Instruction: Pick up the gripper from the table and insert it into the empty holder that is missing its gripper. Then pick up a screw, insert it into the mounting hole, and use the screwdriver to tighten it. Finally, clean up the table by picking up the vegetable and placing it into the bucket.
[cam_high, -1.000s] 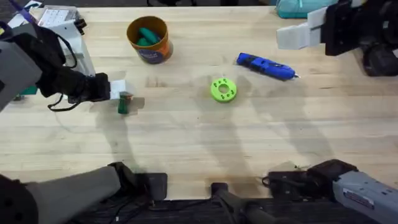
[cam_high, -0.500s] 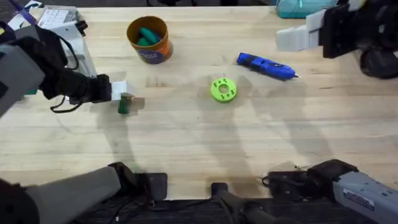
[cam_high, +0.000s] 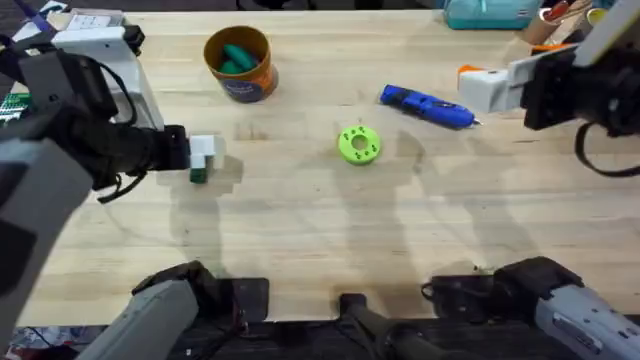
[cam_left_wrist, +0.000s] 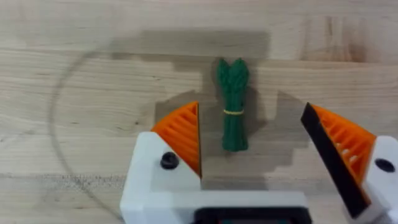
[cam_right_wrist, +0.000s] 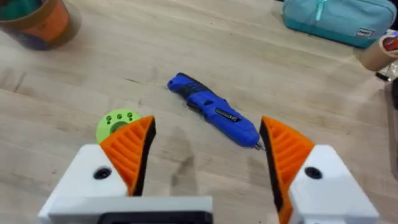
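So the vegetable (cam_left_wrist: 232, 104) lies flat on the bench (cam_high: 300, 230), right between the left hand (cam_left_wrist: 255, 146)'s spread fingers, long axis pointing away from the wrist. Right hand (cam_right_wrist: 208, 152), also spread, hangs over the screwdriver (cam_right_wrist: 214, 110). Bucket (cam_high: 240, 62) sits well behind.

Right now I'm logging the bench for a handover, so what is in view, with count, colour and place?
vegetable: one, dark green, lying on the table between the left jaws, untouched.
bucket: one, orange with tan rim, far left-centre, teal pieces inside.
screwdriver: one, blue, far right of centre, lying flat.
disc: one, lime green, table centre.
pouch: one, teal, far edge at right.
table: one, light wood.
left gripper: white with orange pads, jaws open around the vegetable.
right gripper: white with orange pads, jaws open, above the table near the screwdriver.
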